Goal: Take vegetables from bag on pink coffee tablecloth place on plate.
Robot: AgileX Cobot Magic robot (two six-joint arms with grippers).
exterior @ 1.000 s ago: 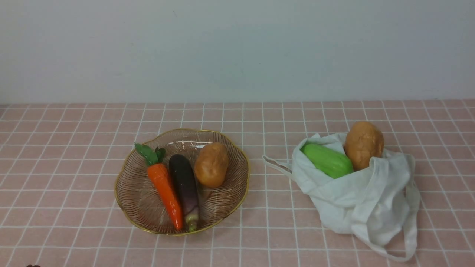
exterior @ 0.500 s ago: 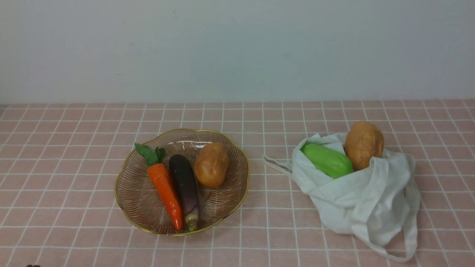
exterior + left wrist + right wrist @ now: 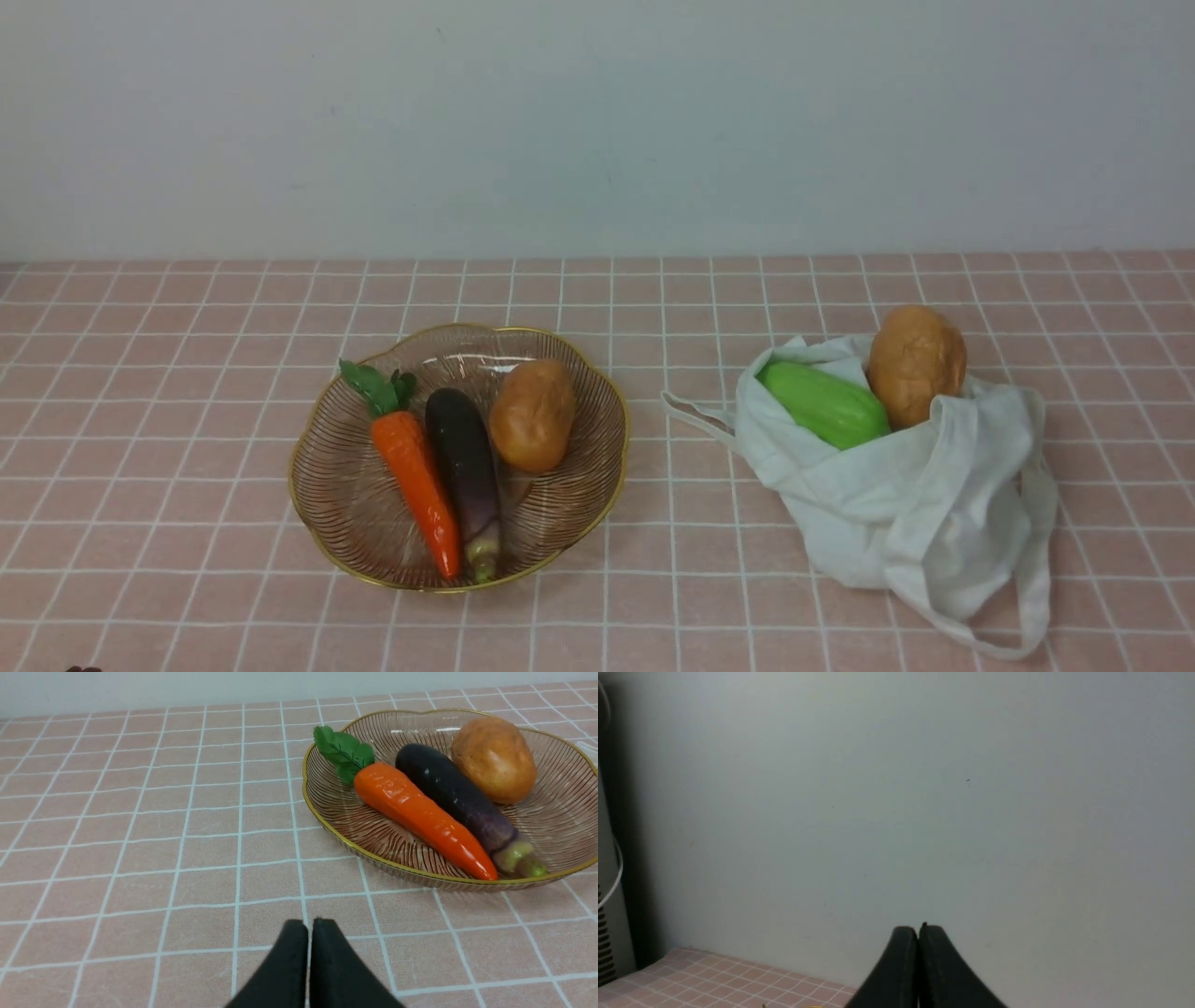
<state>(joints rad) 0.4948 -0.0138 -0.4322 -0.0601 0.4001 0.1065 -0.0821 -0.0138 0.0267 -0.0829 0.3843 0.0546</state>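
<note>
Plain pale wall (image 3: 597, 121) behind; table covered by pink grid tablecloth (image 3: 168, 373) across the whole front view. No arms visible in front view apart from a dark speck at the bottom left edge, too small to tell what.

Left of centre: plate (image 3: 322, 485), ribbed brownish glass, gold wavy rim, flat on the cloth. Three vegetables in it, side by side. Carrot (image 3: 417, 485) leftmost, green leaves toward the wall, tip toward the camera. Eggplant (image 3: 464, 471) just beside it, touching or nearly so, stem end toward the camera. Potato (image 3: 533, 414) on the right side of the plate, next to the eggplant's far end.

Right: bag (image 3: 924, 504), white cloth, slumped on the cloth, well apart from the plate, mouth open toward the wall. One handle loop trails left toward the plate, another loops at the near right. Gourd (image 3: 823, 404), light green, sticks out of the mouth on the left; second potato (image 3: 916, 364) beside it on the right, resting at the bag's rim.

Left pincer (image 3: 309, 926): black fingertips pressed together, closed, holding nothing, well above the cloth, short of the plate.

Right pincer (image 3: 918, 933): fingertips together, closed, empty, pointed at the wall, cloth edge low in its view.
</note>
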